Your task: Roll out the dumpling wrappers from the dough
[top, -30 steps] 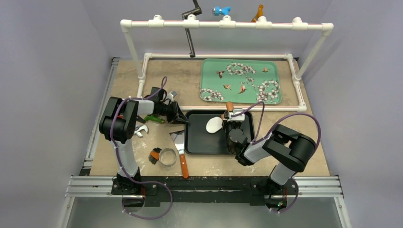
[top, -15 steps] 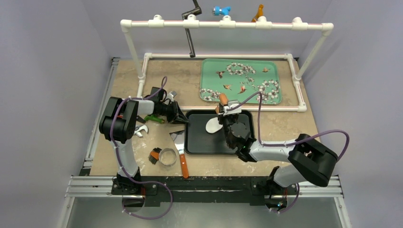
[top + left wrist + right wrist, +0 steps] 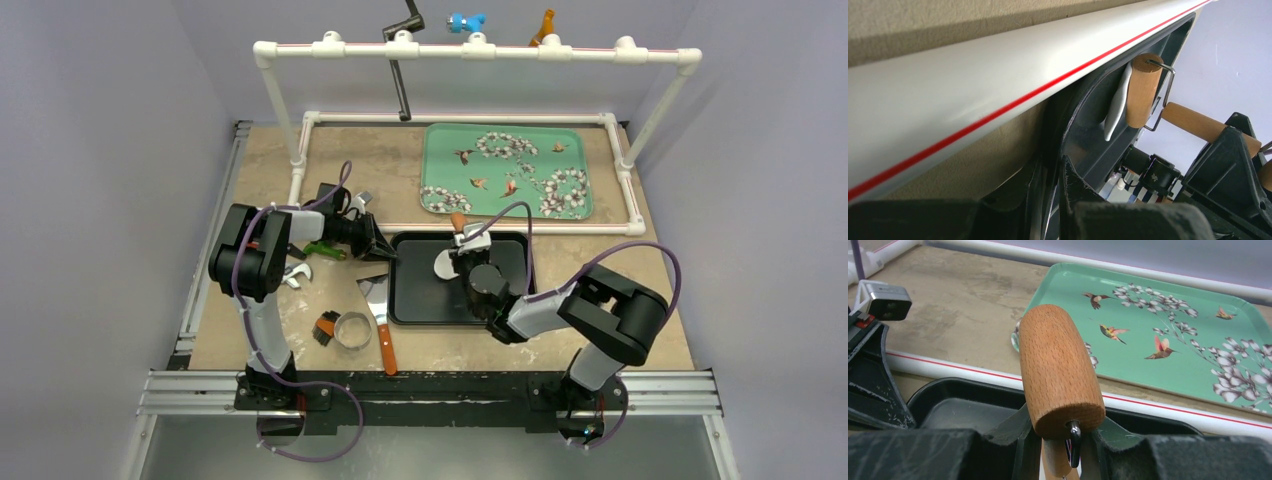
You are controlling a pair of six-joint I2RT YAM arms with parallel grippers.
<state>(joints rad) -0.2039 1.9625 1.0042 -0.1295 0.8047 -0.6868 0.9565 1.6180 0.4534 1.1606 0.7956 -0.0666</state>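
A flat white oval of dough (image 3: 444, 266) lies on the black tray (image 3: 420, 305), and in the left wrist view the dough (image 3: 1118, 102) shows edge-on. My right gripper (image 3: 472, 256) is shut on the handle of a wooden roller (image 3: 458, 222), just right of the dough. In the right wrist view the roller barrel (image 3: 1058, 370) sticks up above the right gripper (image 3: 1060, 455). My left gripper (image 3: 378, 246) is shut on the black tray's far-left rim (image 3: 1068, 150). Cut dumpling wrappers are out of view.
A metal ring cutter (image 3: 352, 330), a small brush (image 3: 325, 328) and an orange-handled scraper (image 3: 380, 312) lie left of the black tray. A green flowered tray (image 3: 505, 170) sits at the back inside a white pipe frame (image 3: 470, 50). A wrench (image 3: 297, 276) lies by the left arm.
My right gripper has carried the roller leftward over the black tray, first farther and then back nearer, and it now covers more of the dough. The left gripper has stayed put.
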